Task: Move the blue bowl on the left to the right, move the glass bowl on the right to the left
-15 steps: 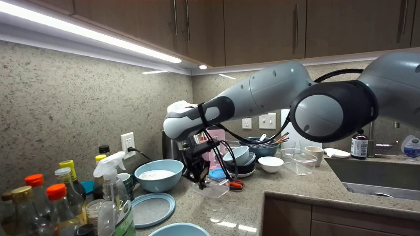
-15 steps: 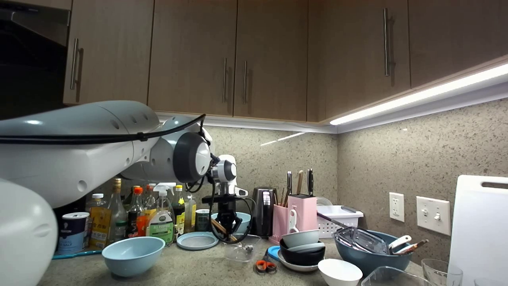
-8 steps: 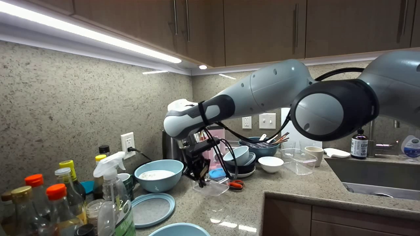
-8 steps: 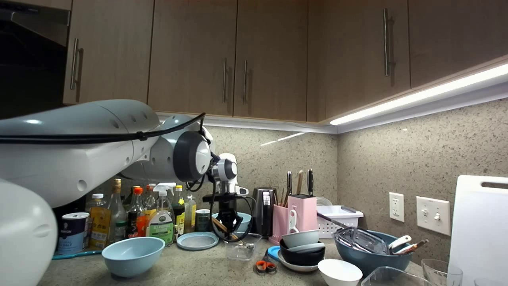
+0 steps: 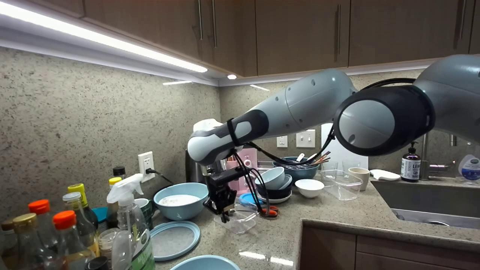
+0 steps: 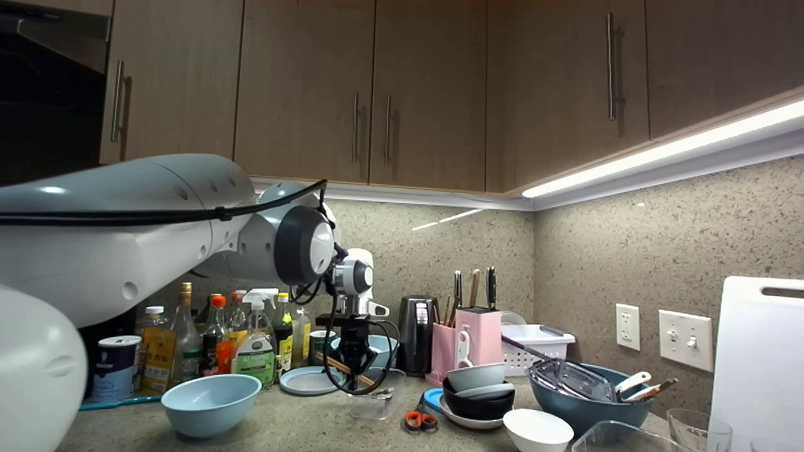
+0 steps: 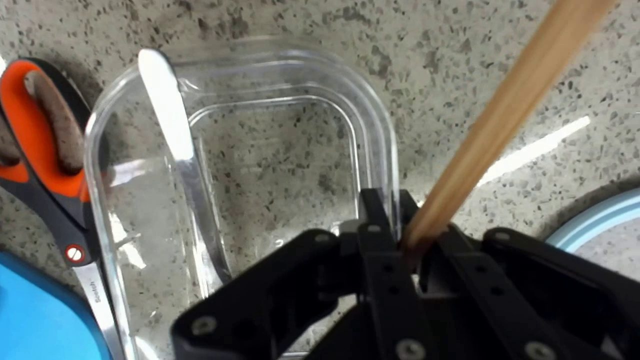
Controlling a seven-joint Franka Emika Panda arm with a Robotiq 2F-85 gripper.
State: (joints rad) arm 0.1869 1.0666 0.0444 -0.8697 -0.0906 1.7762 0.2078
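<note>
The light-blue bowl on the left (image 6: 210,411) stands on the counter; only its rim (image 5: 204,260) shows at the bottom of an exterior view. A second light-blue bowl (image 5: 182,212) with something white in it stands by the wall. My gripper (image 7: 389,200) is shut on the rim of a rectangular clear container (image 7: 377,115), with a wooden stick (image 7: 500,120) also between its fingers. A metal knife (image 7: 175,120) leans inside the container. The container also shows in both exterior views (image 5: 240,225) (image 6: 374,411); whether it touches the counter is unclear. The glass bowl is this clear container.
Orange-handled scissors (image 7: 42,145) lie beside the container. A round light-blue lid (image 5: 175,240) lies near the spray bottle (image 5: 129,221). Stacked bowls (image 6: 480,402), a white bowl (image 5: 309,187) and another clear container (image 5: 342,187) stand farther right.
Over the last half second, my gripper and the clear container have shifted slightly left and lower in both exterior views. The bowls have not moved.
</note>
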